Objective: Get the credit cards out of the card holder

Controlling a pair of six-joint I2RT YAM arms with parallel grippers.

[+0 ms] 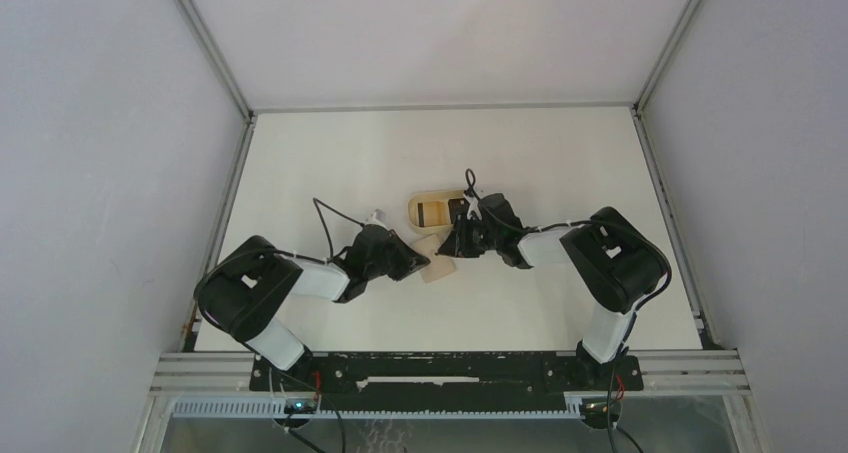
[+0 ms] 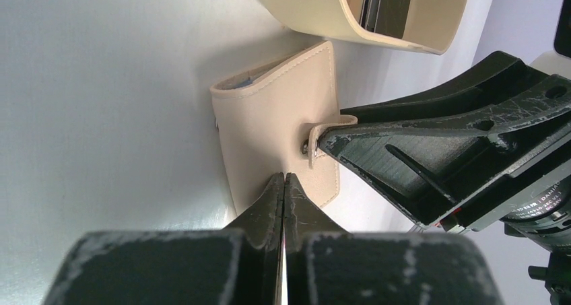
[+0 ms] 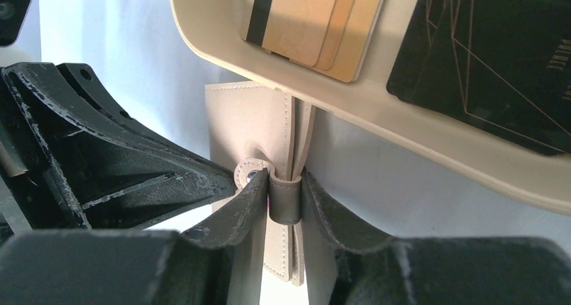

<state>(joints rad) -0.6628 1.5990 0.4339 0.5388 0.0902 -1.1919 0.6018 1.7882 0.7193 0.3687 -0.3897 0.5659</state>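
The beige card holder (image 2: pixel 269 116) lies folded on the table between both grippers; it also shows in the top view (image 1: pixel 438 269) and the right wrist view (image 3: pixel 246 120). My right gripper (image 3: pixel 285 197) is part open around its edge at the closing tab (image 3: pixel 283 200), next to the snap. My left gripper (image 2: pixel 284 178) is shut, with its tips against the holder's face. A tan-brown card with a dark stripe (image 3: pixel 303 15) and a black card (image 3: pixel 491 49) lie in the oval tray (image 3: pixel 404 126).
The tan oval tray (image 1: pixel 411 209) sits just behind the card holder, close to my right gripper (image 1: pixel 450 245). My left gripper (image 1: pixel 422 263) comes in from the left. Grey walls enclose the white table on three sides.
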